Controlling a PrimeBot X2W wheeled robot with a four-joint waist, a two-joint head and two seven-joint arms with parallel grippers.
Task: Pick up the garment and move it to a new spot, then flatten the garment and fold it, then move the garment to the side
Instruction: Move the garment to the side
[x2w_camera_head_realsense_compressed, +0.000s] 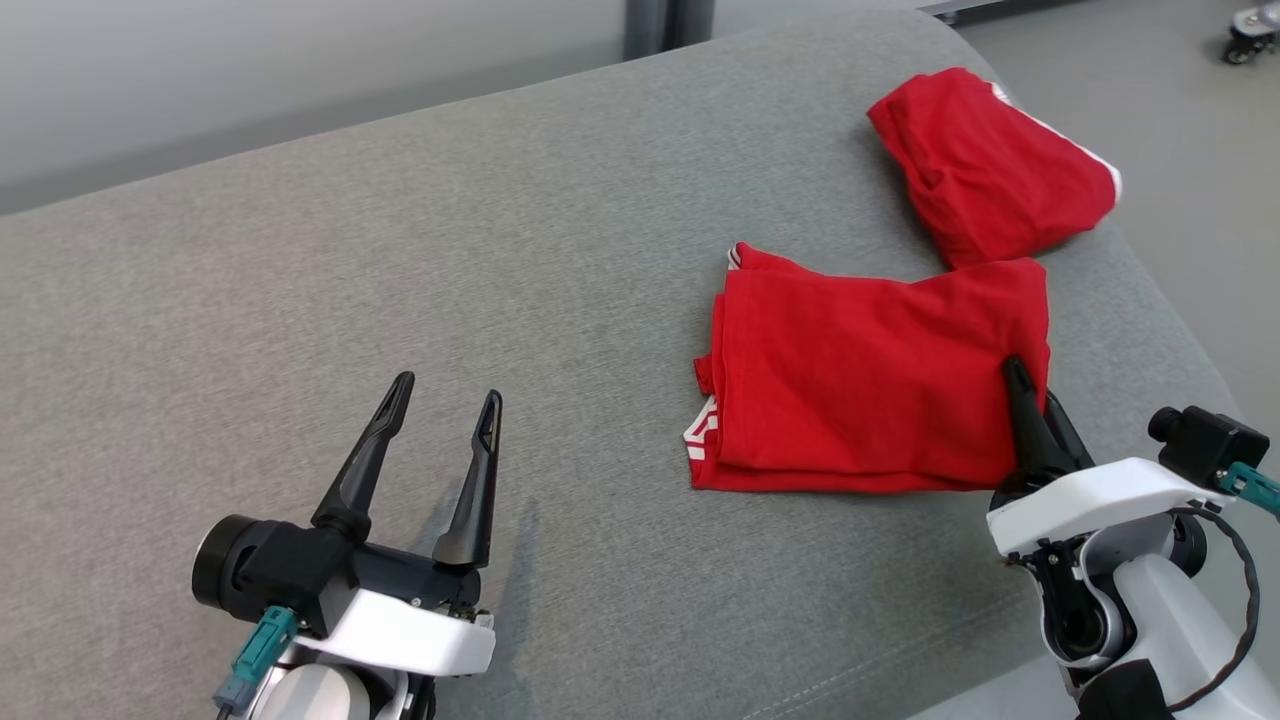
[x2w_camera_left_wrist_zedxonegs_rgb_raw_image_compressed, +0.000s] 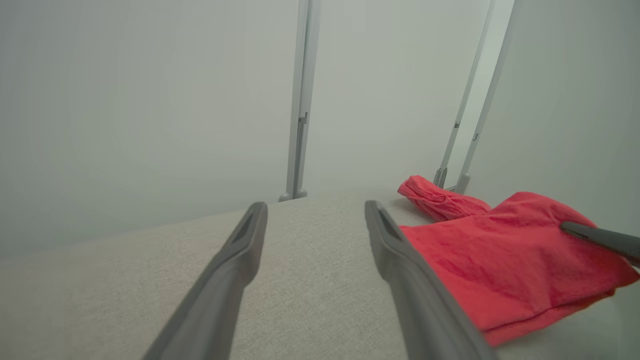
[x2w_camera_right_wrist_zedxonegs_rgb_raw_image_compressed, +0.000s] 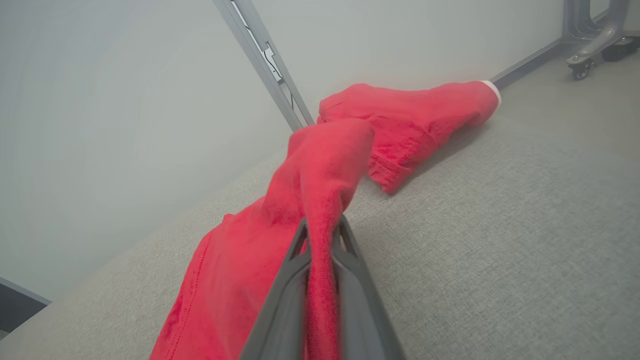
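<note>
Head view, contents as found.

Counter (x2w_camera_head_realsense_compressed: 300, 300): grey cloth top, broad, rounded at the far right corner.

Garment (x2w_camera_head_realsense_compressed: 870, 390): red, folded into a rough rectangle of several layers. Placed right of centre on the counter. White stripes showing at the near left corner (a smaller patch of white at the far left corner too). Near right edge lifted off the cloth top.

Right claw (x2w_camera_head_realsense_compressed: 1028, 385): closed tight on the garment's near right edge. In the right wrist view (x2w_camera_right_wrist_zedxonegs_rgb_raw_image_compressed: 322, 227), red cloth drawn up as a narrow ridge between both fingers, the rest of the garment (x2w_camera_right_wrist_zedxonegs_rgb_raw_image_compressed: 225, 280) trailing down and away onto the counter.

Left claw (x2w_camera_head_realsense_compressed: 447, 388): fingers spread wide apart, nothing between them. Low over bare counter, well left of the garment. In the left wrist view (x2w_camera_left_wrist_zedxonegs_rgb_raw_image_compressed: 315, 205), garment (x2w_camera_left_wrist_zedxonegs_rgb_raw_image_compressed: 500, 260) seen past the right finger, with one dark finger of the right claw (x2w_camera_left_wrist_zedxonegs_rgb_raw_image_compressed: 600, 237) lying across its far side.

Second garment (x2w_camera_head_realsense_compressed: 990, 165): red with white trim, bunched loosely, at the far right corner of the counter. Near end meeting the garment's far right corner (touching or just short of it, cannot tell).

Caster (x2w_camera_head_realsense_compressed: 1245, 40): on the floor (x2w_camera_head_realsense_compressed: 1150, 90) beyond the counter, far right.
</note>
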